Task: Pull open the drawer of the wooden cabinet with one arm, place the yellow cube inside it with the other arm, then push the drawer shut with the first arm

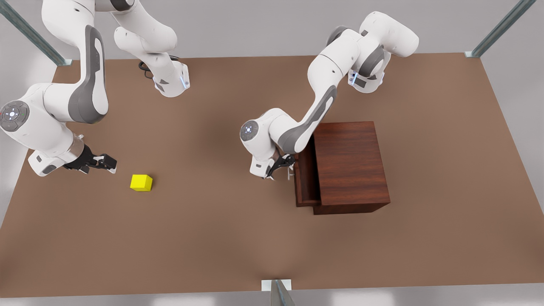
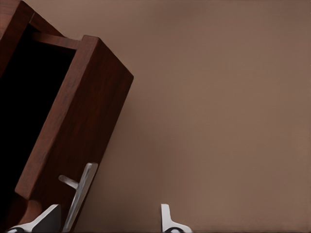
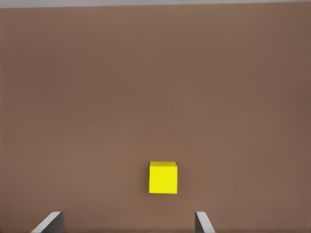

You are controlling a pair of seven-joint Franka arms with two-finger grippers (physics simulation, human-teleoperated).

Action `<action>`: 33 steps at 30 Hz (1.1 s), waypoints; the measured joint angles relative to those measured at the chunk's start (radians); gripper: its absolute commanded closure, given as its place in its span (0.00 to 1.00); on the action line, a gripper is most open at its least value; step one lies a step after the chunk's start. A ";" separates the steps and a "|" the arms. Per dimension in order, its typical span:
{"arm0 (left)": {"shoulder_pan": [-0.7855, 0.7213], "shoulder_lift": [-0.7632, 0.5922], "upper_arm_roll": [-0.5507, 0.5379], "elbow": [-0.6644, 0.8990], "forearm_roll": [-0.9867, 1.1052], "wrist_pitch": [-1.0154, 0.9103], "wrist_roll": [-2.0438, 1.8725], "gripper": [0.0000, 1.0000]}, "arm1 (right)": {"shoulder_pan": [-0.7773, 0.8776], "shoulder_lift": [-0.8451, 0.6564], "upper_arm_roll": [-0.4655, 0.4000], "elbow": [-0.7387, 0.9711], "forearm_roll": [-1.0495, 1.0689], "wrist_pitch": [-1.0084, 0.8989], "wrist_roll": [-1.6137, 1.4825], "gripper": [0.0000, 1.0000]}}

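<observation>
Looking down, I see the streaked, boxy wooden cabinet (image 1: 352,166) on the matte brown tabletop (image 1: 212,238), its shallow drawer (image 1: 305,178) partly pulled out toward the front view's left. My left gripper (image 1: 281,169) sits at the thin silver bar handle (image 2: 80,196), fingers spread around it; its arm hides part of the drawer. The plain-faced yellow cube (image 1: 141,182) rests in the open, near my right gripper (image 1: 106,163), fingers spread and empty.

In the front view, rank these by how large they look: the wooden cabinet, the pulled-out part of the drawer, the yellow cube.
Largest to smallest in the front view:
1. wooden cabinet
2. drawer, the part that sticks out
3. yellow cube
The gaps are wide, so nearness to the camera does not change the order.
</observation>
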 measured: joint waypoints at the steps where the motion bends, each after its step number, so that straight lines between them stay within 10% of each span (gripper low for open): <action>1: 0.000 0.001 -0.001 0.002 0.000 0.004 -0.007 0.00 | 0.000 0.000 0.000 0.000 0.000 0.000 0.000 0.00; 33: -0.055 -0.075 -0.015 0.029 0.000 0.120 -0.216 0.00 | 0.000 0.001 0.001 0.001 0.001 0.004 0.000 0.00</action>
